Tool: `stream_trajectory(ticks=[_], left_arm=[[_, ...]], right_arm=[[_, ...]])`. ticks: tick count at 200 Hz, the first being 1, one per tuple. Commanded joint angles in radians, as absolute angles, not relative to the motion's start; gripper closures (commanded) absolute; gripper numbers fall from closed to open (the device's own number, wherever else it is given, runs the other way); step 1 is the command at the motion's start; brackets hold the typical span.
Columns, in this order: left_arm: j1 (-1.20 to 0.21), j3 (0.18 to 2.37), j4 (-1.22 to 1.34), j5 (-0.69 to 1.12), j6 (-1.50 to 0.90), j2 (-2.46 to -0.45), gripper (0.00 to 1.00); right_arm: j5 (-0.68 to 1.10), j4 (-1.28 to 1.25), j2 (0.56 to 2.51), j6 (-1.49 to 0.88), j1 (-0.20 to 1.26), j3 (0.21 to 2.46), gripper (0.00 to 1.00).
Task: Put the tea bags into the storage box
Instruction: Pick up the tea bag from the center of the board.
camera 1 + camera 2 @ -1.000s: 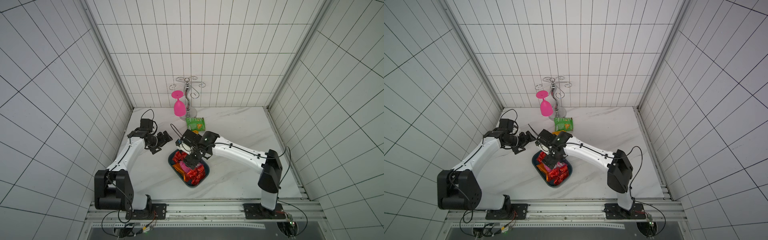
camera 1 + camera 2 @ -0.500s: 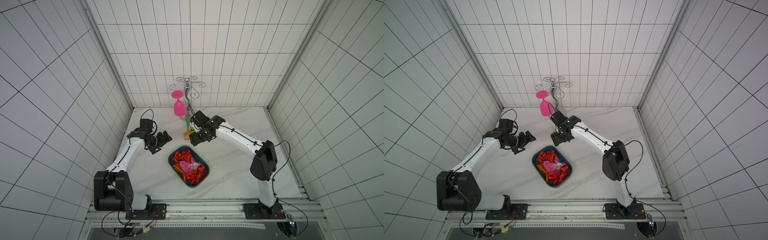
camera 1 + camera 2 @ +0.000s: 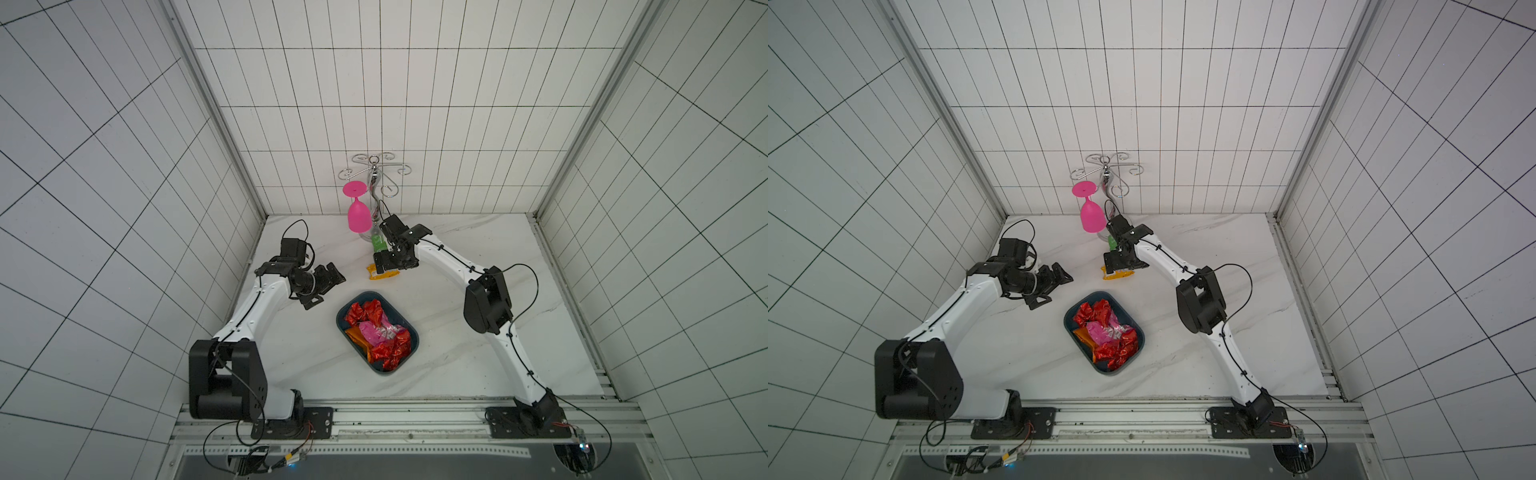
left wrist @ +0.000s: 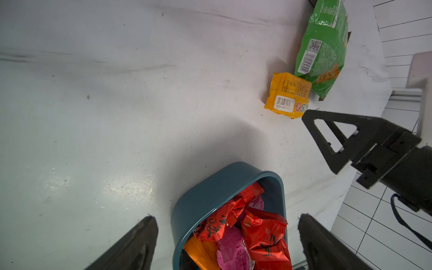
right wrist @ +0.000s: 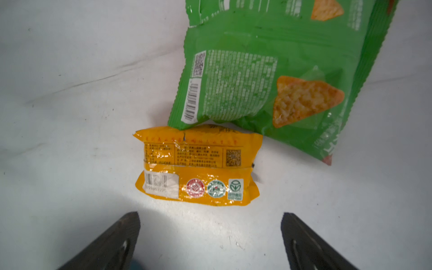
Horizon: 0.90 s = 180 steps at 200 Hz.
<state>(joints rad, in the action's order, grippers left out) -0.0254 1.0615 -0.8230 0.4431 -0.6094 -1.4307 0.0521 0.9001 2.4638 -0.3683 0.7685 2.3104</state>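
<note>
Heaped inside the box (image 4: 205, 194), filling most of it: red, pink and orange tea bags (image 3: 376, 330). Beyond the box's far end, apart from it, flat on the table (image 5: 70, 140): one yellow bag (image 5: 198, 168), barcode up, edge away from the box tucked under the green packet (image 5: 257, 70). Just above that yellow bag, also beyond the box's far end: right gripper (image 5: 210, 215), jaws spread wide, nothing between them. Off the box's far left corner, aimed over its rim: left gripper (image 4: 226, 216), jaws likewise wide apart, empty. Not touching the box, either gripper.
</note>
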Motion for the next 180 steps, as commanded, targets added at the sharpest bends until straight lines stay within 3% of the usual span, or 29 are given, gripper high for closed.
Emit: stream_trajectory(ticks=[1,41,62,78,107,180], left_arm=[[-0.028,1.066,-0.808,0.456,-0.607,-1.455,0.03],[-0.028,1.066,-0.807,0.455,-0.606,-1.466,0.03],[-0.026,1.069,-0.807,0.454,-0.604,-1.473,0.03],[-0.027,1.072,-0.807,0.454,-0.604,-1.474,0.03],[-0.024,1.072,-0.807,0.449,-0.604,-1.474,0.03],[-0.023,1.069,-0.803,0.45,-0.609,-1.474,0.03]], right_arm=[[0.09,0.897,2.52,-0.392,0.742,2.39,0.01],[0.155,0.873,2.577,-0.417,0.714,2.419,0.0],[0.181,0.858,2.594,-0.431,0.703,2.419,0.08],[0.209,0.849,2.602,-0.437,0.698,2.419,0.19],[0.242,0.836,2.604,-0.448,0.695,2.407,0.53],[0.247,0.804,2.538,-0.443,0.695,2.338,0.92]])
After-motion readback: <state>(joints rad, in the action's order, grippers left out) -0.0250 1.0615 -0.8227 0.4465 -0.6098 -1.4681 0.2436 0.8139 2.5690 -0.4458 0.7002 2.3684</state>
